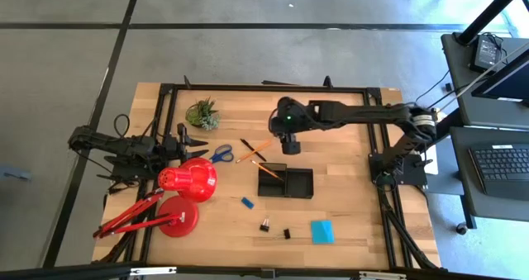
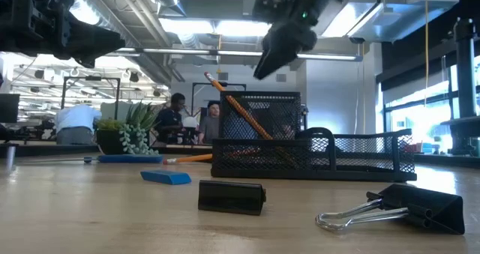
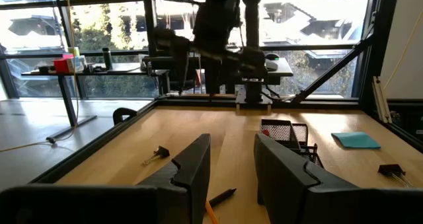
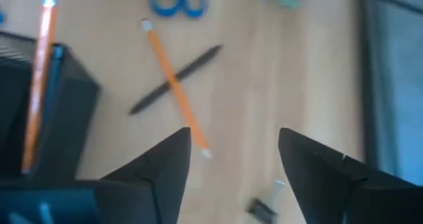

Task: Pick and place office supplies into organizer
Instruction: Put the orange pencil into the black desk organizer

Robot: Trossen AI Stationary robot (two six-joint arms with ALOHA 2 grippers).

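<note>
The black mesh organizer (image 1: pixel 285 182) stands mid-table, with one orange pencil (image 1: pixel 266 169) leaning in its left compartment, its upper end sticking out (image 2: pixel 238 110). Just beyond it, a second orange pencil (image 4: pixel 173 85) lies crossed over a thin black pen (image 4: pixel 192 64) on the table. Blue-handled scissors (image 1: pixel 221 154) lie to their left. My right gripper (image 4: pixel 234 141) hangs open above the table, beside the crossed pair and clear of them. It also shows from above (image 1: pixel 289 145). My left gripper (image 3: pixel 228 171) waits open and level at the table's left side, holding nothing.
A red desk lamp (image 1: pixel 188 181) and a small potted plant (image 1: pixel 202 115) stand on the left. A blue eraser (image 1: pixel 247 202), two binder clips (image 1: pixel 265 225) (image 1: pixel 287 233) and a cyan note pad (image 1: pixel 322 231) lie toward the near edge. Another clip (image 4: pixel 261 207) lies under my right gripper.
</note>
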